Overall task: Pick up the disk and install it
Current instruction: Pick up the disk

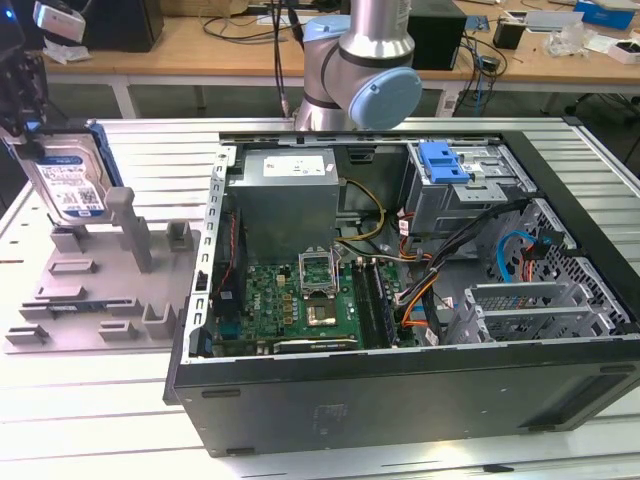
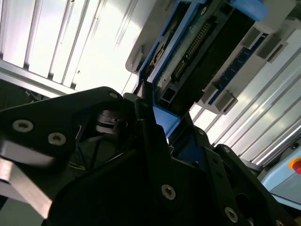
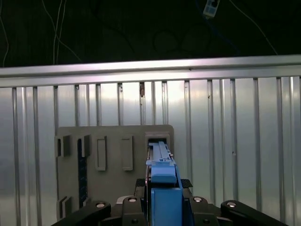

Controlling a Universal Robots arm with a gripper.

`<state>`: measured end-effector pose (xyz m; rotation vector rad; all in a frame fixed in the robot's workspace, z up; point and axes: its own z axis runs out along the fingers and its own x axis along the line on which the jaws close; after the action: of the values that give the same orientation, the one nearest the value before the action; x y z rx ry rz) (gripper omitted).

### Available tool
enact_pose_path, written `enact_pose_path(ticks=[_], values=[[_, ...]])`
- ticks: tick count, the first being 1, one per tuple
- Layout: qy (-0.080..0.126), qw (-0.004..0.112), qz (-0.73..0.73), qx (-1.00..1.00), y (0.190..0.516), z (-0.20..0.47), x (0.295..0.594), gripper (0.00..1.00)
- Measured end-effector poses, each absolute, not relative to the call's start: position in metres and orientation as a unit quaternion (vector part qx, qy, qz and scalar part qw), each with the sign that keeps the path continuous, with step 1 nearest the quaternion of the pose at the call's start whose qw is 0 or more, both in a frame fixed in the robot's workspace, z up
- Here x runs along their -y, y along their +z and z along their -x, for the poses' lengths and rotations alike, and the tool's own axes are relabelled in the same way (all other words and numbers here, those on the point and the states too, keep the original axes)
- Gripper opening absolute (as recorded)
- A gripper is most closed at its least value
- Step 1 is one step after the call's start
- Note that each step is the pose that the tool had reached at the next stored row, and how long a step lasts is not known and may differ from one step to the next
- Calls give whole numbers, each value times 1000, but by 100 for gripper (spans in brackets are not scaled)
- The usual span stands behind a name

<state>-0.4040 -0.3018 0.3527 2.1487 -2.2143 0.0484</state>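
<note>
The disk (image 1: 66, 178) stands on edge at the exterior view's far left, silver with a white-and-blue label and a blue frame. My black gripper (image 1: 28, 128) is shut on its top edge. Its lower edge sits just over a slot of the grey holder fixture (image 1: 95, 290); I cannot tell whether it touches. In the first wrist view the blue frame edge (image 3: 163, 188) runs between the gripper (image 3: 162, 209) fingers, above the fixture (image 3: 113, 155). In the second wrist view the disk's connector side (image 2: 202, 52) shows beyond the black fingers (image 2: 150, 136).
An open computer case (image 1: 400, 380) lies on the slatted metal table (image 1: 110, 440), with a grey power-supply box (image 1: 285, 195), a motherboard (image 1: 300, 300) and a drive cage with a blue clip (image 1: 443, 160). The arm's base (image 1: 365, 70) stands behind the case.
</note>
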Motion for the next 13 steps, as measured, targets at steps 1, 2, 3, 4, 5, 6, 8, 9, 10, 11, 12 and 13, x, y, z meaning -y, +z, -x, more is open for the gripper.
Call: enact_pose_path(ticks=[1,2,3,4,5,6,8,9,10,11,12,13], values=[[16,28,-696,717,355,404,302,36],[16,28,-696,717,358,404,302,36],[16,28,-696,717,361,404,302,36],[16,28,-696,717,366,403,302,36],[16,28,-696,717,370,403,302,36],[16,28,-696,717,374,403,302,36],[16,28,-696,717,383,403,302,36],[16,28,-696,717,390,402,302,36],[16,28,-696,717,393,402,302,36],[16,28,-696,717,396,402,302,36],[16,28,-696,717,400,402,302,36],[16,28,-696,717,403,402,302,36]])
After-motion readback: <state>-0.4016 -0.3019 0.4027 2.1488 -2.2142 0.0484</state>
